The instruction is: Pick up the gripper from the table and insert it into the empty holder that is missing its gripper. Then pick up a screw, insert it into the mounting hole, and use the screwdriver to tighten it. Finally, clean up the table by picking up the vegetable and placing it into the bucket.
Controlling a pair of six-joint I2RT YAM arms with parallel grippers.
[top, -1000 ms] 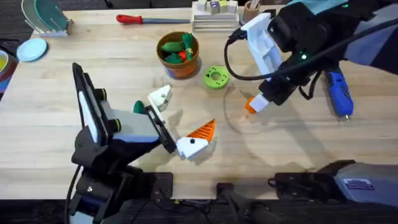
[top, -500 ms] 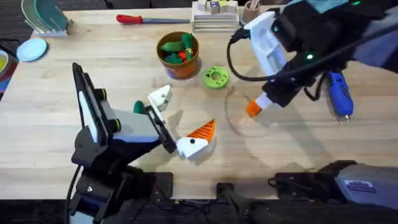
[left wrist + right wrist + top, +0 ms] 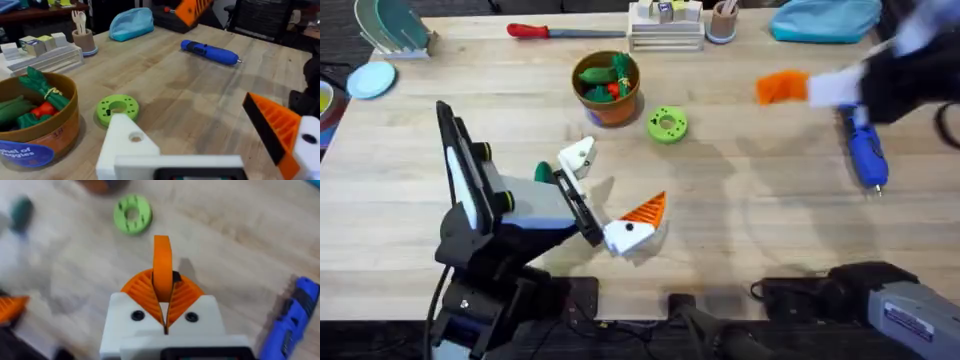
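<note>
Right gripper (image 3: 161,311) is clamped on the gripper (image 3: 162,270), the small orange wedge standing upright between its ribbed pads, lifted above the table (image 3: 770,215). From overhead I see that orange piece (image 3: 781,87) blurred at the right arm's tip, off the wood, near the blue screwdriver (image 3: 865,153) lying flat at the right. Left gripper (image 3: 603,200) sits low near the middle with its jaws spread: one white holder (image 3: 579,156) bare of a pad, the other finger carrying its orange ribbed pad (image 3: 645,211). I see the bucket (image 3: 608,88) behind it, holding green and red vegetables, the green disc (image 3: 667,124) just beside it
</note>
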